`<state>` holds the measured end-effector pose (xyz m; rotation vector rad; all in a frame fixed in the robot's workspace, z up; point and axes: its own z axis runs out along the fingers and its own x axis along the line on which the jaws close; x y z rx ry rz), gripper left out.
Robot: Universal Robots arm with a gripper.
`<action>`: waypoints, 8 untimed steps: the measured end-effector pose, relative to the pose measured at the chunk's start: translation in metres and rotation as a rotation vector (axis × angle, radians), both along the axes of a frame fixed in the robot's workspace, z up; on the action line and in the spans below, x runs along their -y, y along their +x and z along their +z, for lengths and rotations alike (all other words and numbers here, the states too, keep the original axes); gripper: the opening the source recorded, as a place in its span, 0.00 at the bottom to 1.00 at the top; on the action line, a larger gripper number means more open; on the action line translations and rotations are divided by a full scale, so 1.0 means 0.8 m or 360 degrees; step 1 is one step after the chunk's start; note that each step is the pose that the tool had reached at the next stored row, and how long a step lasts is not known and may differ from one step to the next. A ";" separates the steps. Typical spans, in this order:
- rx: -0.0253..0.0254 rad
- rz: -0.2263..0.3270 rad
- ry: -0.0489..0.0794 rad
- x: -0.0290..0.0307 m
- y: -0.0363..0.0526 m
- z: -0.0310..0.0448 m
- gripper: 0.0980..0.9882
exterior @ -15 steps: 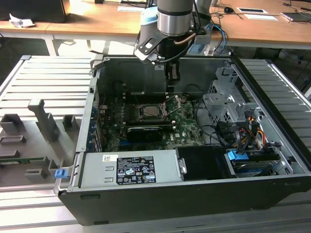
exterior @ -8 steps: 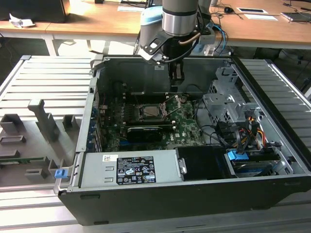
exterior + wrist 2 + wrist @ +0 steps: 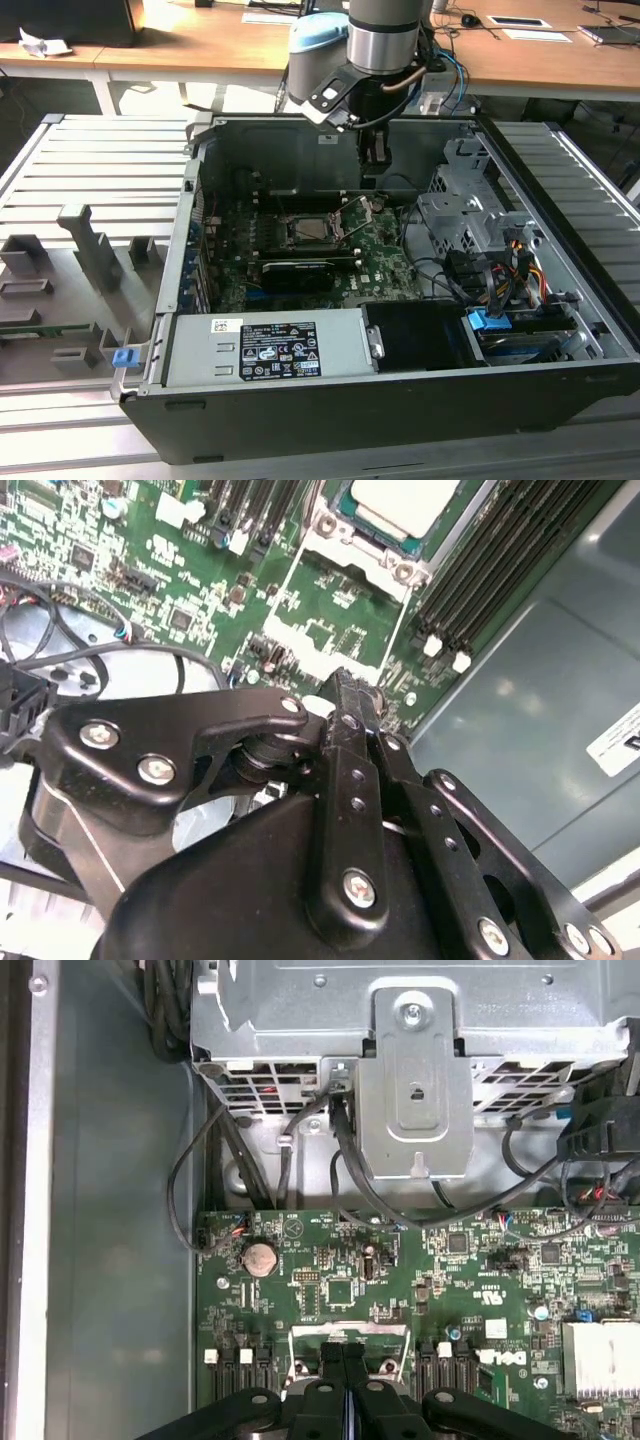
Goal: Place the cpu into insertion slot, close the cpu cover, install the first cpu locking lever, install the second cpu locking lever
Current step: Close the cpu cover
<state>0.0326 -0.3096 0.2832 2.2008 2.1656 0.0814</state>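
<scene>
My gripper (image 3: 345, 1352): fingers (image 3: 332, 1362) pressed together over the motherboard (image 3: 340, 1290). In the exterior view the cpu (image 3: 313, 230) lies in the insertion slot (image 3: 312, 248), at 8 o'clock from me

Arm: a silver-grey cylindrical wrist link (image 3: 385, 35) is seen, with a pale blue cap (image 3: 312, 35) at its nine o'clock.
Cables: black and blue cables (image 3: 450, 70) are run at the link's three o'clock.
Gripper: the gripper (image 3: 350, 685) (image 3: 345, 1355) is built of matte black linkage bars (image 3: 150, 740).
Screws: silver screws (image 3: 100, 735) are set into the pivots.
</scene>
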 end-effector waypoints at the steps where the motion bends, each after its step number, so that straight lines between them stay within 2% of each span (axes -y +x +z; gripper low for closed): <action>1: 0.00000 0.0000 0.0000 0.0000 0.003 0.0000 0.01; 8: -0.00002 0.0000 0.0000 0.0000 0.023 0.0000 0.01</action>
